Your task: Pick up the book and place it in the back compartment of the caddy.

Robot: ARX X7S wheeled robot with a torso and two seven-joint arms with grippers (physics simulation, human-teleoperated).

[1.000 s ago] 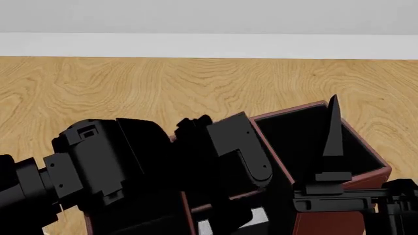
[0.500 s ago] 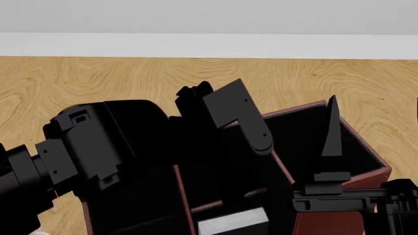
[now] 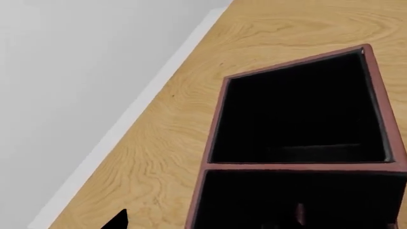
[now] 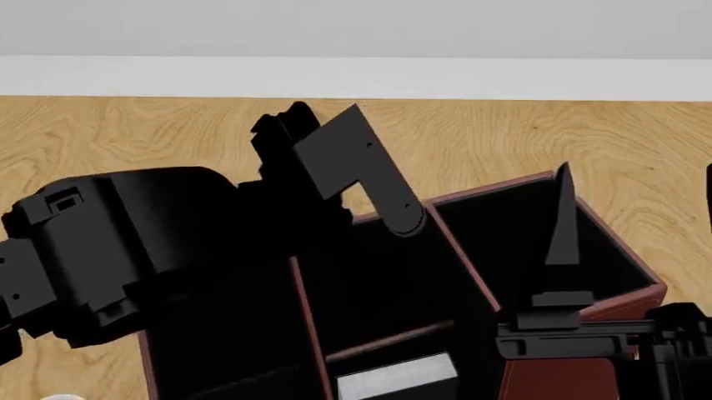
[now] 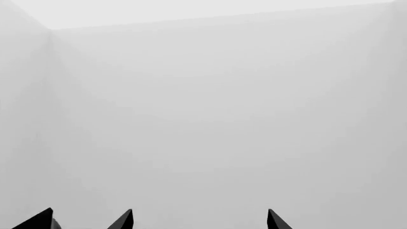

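Observation:
The caddy (image 4: 489, 192) sits on the wooden floor, with dark red-brown walls and a black inside split by thin red dividers. The book (image 4: 395, 375), a pale grey-white slab, lies flat in a cell at the caddy's near end, with nothing holding it. My left arm (image 4: 167, 242) hangs above the caddy's left half. In the left wrist view the left gripper (image 3: 197, 222) looks down over the caddy (image 3: 216, 119); one fingertip (image 3: 117, 220) shows over the floor and the other is lost against the black interior. My right gripper (image 4: 563, 192) points upward beside the caddy's right wall, open (image 5: 198, 219) and empty.
Wood-grain floor (image 4: 133, 142) runs back to a white skirting and a grey wall (image 4: 356, 33). The right wrist view faces only a blank pale wall (image 5: 203, 105). The left arm hides much of the caddy's left cells.
The left arm has lifted up and swung to the left, away from the caddy's inside. The book stays where it lay and shows more fully. The right arm has not moved.

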